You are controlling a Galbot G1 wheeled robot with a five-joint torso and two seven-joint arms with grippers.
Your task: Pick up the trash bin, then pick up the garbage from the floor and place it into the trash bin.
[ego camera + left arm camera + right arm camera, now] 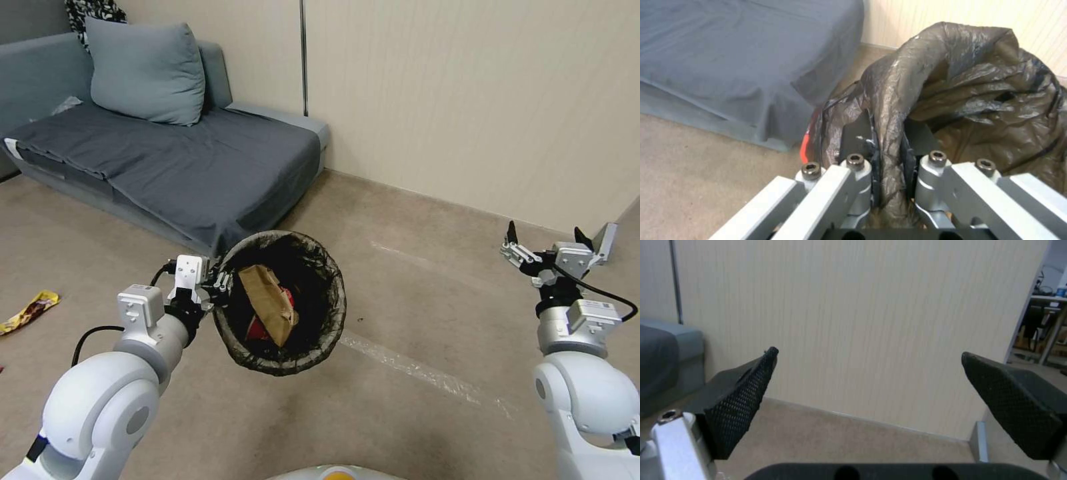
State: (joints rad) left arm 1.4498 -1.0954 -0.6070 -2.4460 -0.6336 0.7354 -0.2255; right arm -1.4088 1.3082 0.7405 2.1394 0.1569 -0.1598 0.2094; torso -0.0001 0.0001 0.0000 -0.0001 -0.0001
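Head and wrist views of the robot on a carpeted floor. The left gripper is clenched on the left rim of the trash bin, holding it off the floor with its mouth tipped toward the head camera; the bin's long axis therefore runs from the raised rim down and away, and its red-orange wall is hidden behind the dark liner folded over the rim. In the left wrist view the fingers pinch a fold of that liner, one outside and one inside the rim; the contact point is partly buried in crumpled plastic. Inside the bin lie a tan paper bag, standing on end and leaning, and a red packet, mostly covered by the bag. A yellow wrapper lies on the floor near the left edge of the head view, well apart from the bin. The right gripper hovers released, its pads spread wide, holding nothing. A grey sofa stands behind the bin.
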